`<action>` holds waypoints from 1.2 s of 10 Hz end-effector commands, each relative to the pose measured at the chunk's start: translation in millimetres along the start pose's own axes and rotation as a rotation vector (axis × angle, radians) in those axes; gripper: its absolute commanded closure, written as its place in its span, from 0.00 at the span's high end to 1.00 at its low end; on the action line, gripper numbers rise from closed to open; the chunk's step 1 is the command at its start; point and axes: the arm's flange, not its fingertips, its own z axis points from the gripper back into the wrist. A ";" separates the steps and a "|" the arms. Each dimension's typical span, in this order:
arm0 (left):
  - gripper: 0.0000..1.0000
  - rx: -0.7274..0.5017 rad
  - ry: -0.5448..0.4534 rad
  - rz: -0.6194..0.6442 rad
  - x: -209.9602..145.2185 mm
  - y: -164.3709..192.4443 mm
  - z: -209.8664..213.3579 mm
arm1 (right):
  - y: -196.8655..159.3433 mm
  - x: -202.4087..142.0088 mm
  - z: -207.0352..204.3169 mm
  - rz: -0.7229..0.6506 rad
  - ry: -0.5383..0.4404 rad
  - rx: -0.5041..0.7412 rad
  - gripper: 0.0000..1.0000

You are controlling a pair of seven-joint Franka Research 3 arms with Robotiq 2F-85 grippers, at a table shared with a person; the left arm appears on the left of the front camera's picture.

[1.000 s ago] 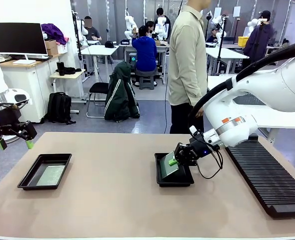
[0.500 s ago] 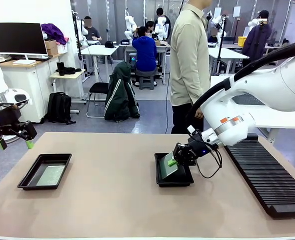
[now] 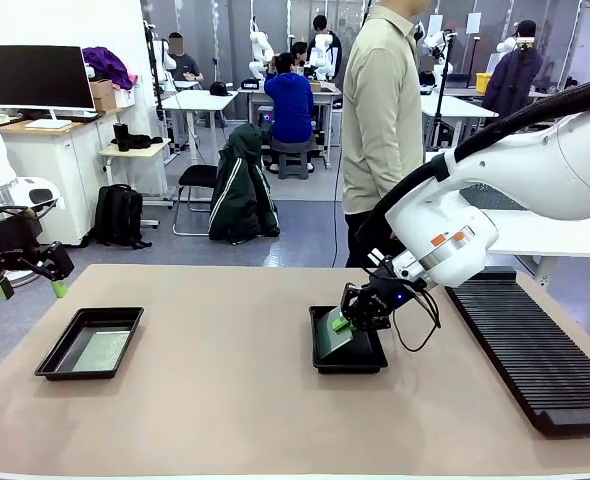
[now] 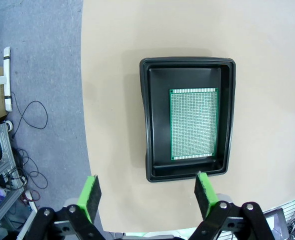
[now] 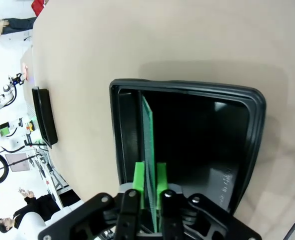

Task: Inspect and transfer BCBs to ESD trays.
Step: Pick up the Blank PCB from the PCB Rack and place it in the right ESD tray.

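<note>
A: Step? Placing, I'd say. Right hand [image 5: 148, 186] has the thin green rectangular circuit board [image 5: 148, 145] on edge between its pads, lower edge inside the shallow black plastic tray [image 3: 347, 357] at tabletop centre.

B: Clamped?

A: Pads flank it closely; can't tell if gripping or loosening. Next: open fully, let it fall flat, lift clear.

B: Left?

A: Left hand [image 4: 147, 192] spread wide, holding nothing, above the second black tray [image 4: 150, 125] at 9 o'clock; a second green board [image 4: 194, 123] lies flat inside.
</note>
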 end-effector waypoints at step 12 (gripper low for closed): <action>1.00 0.002 -0.010 0.001 -1.1 0.4 -1.8 | 48.4 -5.9 19.6 -0.092 0.011 -0.323 0.94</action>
